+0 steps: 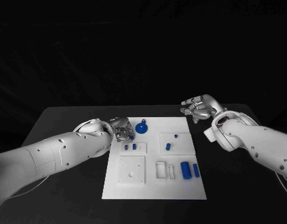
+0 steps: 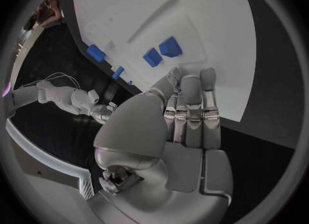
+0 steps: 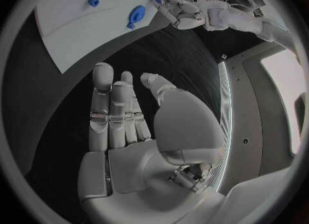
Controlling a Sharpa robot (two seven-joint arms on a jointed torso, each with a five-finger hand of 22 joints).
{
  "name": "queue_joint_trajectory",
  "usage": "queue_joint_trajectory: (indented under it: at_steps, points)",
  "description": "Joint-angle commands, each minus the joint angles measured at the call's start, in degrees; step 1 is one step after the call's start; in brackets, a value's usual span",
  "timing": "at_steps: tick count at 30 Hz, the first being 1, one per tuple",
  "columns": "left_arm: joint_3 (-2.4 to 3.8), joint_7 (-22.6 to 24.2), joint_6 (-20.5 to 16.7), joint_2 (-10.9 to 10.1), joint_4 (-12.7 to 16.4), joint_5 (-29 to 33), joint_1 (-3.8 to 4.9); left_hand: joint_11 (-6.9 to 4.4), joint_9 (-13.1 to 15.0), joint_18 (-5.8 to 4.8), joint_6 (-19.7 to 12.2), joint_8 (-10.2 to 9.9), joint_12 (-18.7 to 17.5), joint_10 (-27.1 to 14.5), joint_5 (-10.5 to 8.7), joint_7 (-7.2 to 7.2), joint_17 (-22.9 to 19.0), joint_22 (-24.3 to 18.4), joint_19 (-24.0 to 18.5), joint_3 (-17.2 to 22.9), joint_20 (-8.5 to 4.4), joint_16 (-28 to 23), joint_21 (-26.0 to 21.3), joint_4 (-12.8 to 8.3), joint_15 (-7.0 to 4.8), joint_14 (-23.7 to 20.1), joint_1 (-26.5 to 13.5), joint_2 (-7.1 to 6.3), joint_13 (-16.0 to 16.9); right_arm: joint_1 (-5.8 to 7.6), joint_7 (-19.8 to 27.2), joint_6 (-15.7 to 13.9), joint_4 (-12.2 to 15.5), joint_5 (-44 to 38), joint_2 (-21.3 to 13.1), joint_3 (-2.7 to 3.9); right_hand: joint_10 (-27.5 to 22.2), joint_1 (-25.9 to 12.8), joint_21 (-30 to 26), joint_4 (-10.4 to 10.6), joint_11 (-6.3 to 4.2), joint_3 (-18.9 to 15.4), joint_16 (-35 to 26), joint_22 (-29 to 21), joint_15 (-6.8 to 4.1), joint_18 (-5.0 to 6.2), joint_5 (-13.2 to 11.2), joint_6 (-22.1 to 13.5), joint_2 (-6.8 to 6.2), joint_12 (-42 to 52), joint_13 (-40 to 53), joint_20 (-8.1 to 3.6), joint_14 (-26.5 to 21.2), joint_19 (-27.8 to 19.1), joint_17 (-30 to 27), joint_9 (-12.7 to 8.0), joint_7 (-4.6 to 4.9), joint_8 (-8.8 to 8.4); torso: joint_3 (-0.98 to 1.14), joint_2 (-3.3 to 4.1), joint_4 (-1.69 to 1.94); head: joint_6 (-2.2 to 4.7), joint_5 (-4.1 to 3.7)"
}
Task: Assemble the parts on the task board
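Hovering with a small blue part in its grip at the far-left edge of the white rectangular task board (image 1: pixel 154 179): silver left hand (image 1: pixel 121 129), round blue plastic part (image 1: pixel 141 127) just beside its fingertips, silver right hand (image 1: pixel 198 108) open, farther off.

Left hand (image 1: pixel 120 129) reaches in from the left, fingers straight and together, holding a small blue part. Right hand (image 1: pixel 198 108) sits farther back on the right, fingers loosely extended, palm empty, well apart from the left.
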Motion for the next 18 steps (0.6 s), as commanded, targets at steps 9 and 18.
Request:
queue_joint_trajectory:
  at_steps: [9, 18]
  points:
    - [-0.07, 0.39, -0.9, -0.09, 0.2, -0.32, 0.0, 0.35, -0.07, 1.36, -2.6, -0.2, -0.14, -1.89, -0.13, -0.81, -0.39, 1.14, -0.92, 1.2, 0.34, 0.48, 0.26, -0.15, 0.44, -1.11, -0.41, -1.39, 0.04, -0.02, 0.32, 0.2, 0.09, -0.17, -0.01, 0.03, 0.3, -0.1, 0.15, -0.15, 0.04, 0.3, 0.13, -0.05, -0.07, 0.72, 0.07, 0.24, -0.31, 0.19, -0.07, -0.24, -0.14, 2.14, -0.05, 0.09, 0.23, -0.08, -0.04, 0.03, -0.04, 0.07, -0.03]
    - [-0.08, 0.56, -1.71, -0.3, 0.23, -0.22, 0.0, 0.74, -0.06, 1.72, -3.38, -0.17, -0.15, -2.94, -0.08, -1.09, -0.71, 1.16, -1.14, 1.97, 0.68, 0.75, 0.26, 0.04, 0.73, -1.52, -0.35, -1.88, 0.04, -0.02, 0.34, 0.23, 0.05, -0.18, -0.02, 0.03, 0.3, -0.1, 0.15, -0.15, 0.04, 0.3, 0.13, -0.05, -0.07, 0.72, 0.07, 0.24, -0.31, 0.19, -0.07, -0.24, -0.14, 2.14, -0.05, 0.09, 0.23, -0.08, -0.01, 0.02, -0.03, 0.07, 0.02]
